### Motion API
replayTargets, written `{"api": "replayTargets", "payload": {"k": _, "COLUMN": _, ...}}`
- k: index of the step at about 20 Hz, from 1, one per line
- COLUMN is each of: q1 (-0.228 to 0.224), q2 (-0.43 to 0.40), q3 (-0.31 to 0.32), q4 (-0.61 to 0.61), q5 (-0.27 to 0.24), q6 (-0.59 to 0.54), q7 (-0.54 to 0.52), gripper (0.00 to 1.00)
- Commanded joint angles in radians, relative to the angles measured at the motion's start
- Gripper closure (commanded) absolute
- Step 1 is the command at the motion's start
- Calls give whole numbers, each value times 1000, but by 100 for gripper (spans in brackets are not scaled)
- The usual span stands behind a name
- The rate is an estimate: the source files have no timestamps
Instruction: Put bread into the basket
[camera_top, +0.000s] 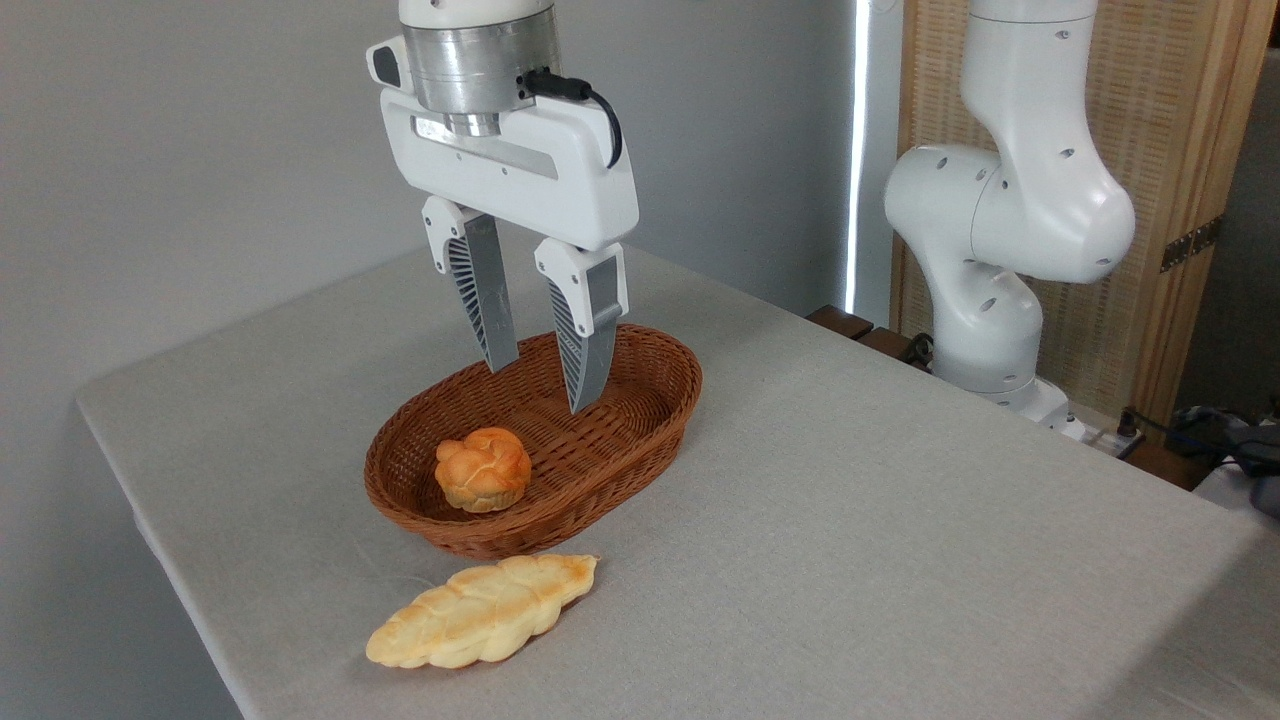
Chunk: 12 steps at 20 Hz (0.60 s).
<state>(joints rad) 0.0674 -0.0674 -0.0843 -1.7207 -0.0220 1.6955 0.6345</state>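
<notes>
Your bun (483, 469) sits in the near-left end of the basket (655, 405), your gripper (545, 385) hangs above the basket's far half, jaws apart and empty, pale loaf (483, 611) on the table (850, 520) just near the basket.

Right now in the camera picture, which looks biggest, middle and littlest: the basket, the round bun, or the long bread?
1. The basket, clearly the biggest.
2. The long bread, though it lies nearest the camera, which helps it look big.
3. The round bun, the littlest.
</notes>
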Motion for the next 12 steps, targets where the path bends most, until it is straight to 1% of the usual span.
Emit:
{"api": "replayTargets", "payload": {"k": 1, "q1": -107, "q2": 6, "q3": 104, "q4": 30, "q5": 20, "q6": -22, "q7": -38, "gripper": 0}}
{"api": "replayTargets", "payload": {"k": 2, "q1": -157, "q2": 6, "q3": 154, "q4": 30, "q5": 20, "q6": -22, "q7": -41, "gripper": 0}}
{"api": "replayTargets", "payload": {"k": 3, "q1": -170, "q2": 8, "q3": 172, "q4": 30, "q5": 17, "q6": -19, "q7": -41, "gripper": 0}}
{"api": "replayTargets", "payload": {"k": 5, "q1": -170, "q2": 9, "q3": 172, "q4": 32, "q5": 5, "q6": -11, "q7": -41, "gripper": 0}}
{"api": "replayTargets", "payload": {"k": 7, "q1": -170, "q2": 11, "q3": 172, "q4": 30, "q5": -33, "q6": -11, "q7": -39, "gripper": 0}}
{"api": "replayTargets", "payload": {"k": 12, "q1": -170, "q2": 14, "q3": 172, "q4": 27, "q5": -39, "q6": -19, "q7": -29, "gripper": 0}}
